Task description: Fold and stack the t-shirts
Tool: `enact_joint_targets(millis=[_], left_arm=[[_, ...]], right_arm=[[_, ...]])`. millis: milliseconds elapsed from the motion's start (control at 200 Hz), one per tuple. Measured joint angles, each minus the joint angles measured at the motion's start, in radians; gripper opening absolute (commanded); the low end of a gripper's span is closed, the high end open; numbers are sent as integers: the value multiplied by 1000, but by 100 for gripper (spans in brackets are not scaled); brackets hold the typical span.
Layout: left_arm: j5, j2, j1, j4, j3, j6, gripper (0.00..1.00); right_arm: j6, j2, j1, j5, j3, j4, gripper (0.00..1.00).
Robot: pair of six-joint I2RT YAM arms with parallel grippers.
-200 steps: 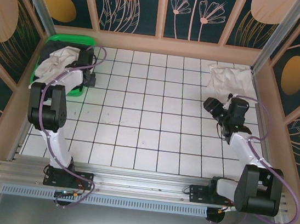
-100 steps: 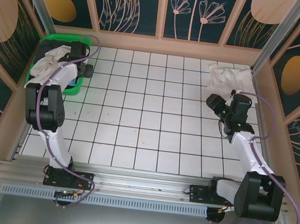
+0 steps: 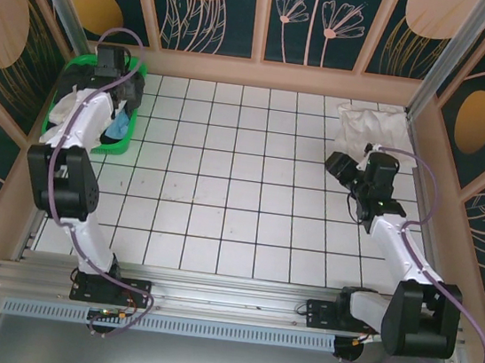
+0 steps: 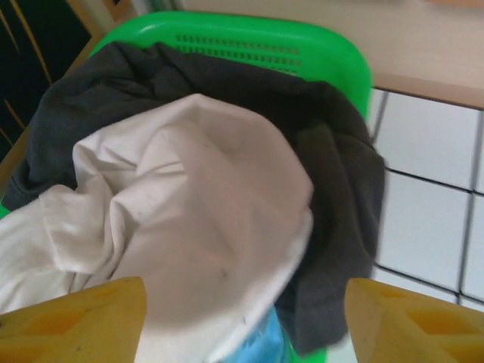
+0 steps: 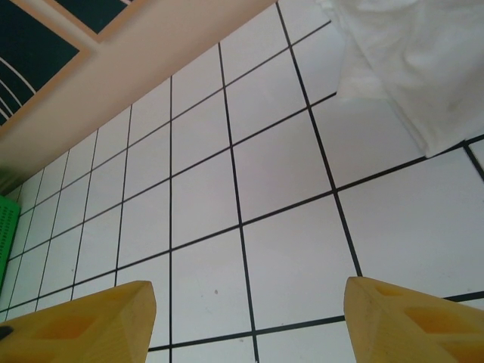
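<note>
My right hand (image 5: 246, 325) is open, its two yellow fingers (image 5: 83, 321) wide apart with nothing between them. It hangs over the bare white tiles (image 5: 280, 174) on the right side of the table. A bit past it, in the far right corner, lies a white shirt (image 5: 408, 60). It is wrinkled and bunched up, resting on the tiles near the wall. My right hand is not touching it. My left hand (image 4: 242, 325) is open too, fingers far apart, holding nothing. It hangs over the green basket (image 4: 302, 53) in the far left corner of the table. Right under it a second shirt (image 4: 197, 212) lies in a soft heap, white and creased, with one part reaching to the basket's left edge. A dark cloth (image 4: 340, 197) lies under that shirt and wraps round behind it and down its right side. A little bit of blue cloth (image 4: 261, 344) peeks out at the near edge, just under the shirt. Past the basket is the tan wall (image 4: 423, 38).
</note>
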Motion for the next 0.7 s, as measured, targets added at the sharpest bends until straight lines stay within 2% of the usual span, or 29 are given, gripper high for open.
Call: enact_joint_targets(millis=[150,230,280,395,560,651,701], left_arm=[[-14,169,27,-83,180,1,52],[-23,238,33,-128,273,-9,34],[-21,259,34,-151,301,4,19],[-13,270,34,-212,331,3,0],[18,271,34,-340,502,20,0],[95,251,36,-367,664,15,0],[165,196,37,-346,692,-1,0]], right_arm=[[-3,10,2,-24,-9,18,67],[-6,10,3,-27,-14,25,67],[-7,9,3,-27,-18,27,67],[-8,5,3,-27,-28,28,67],[-10,-8,3,-27,-29,27,67],[-10,-13,3,-28,-28,27,67],[-9,-15,3,-32,-28,28,67]])
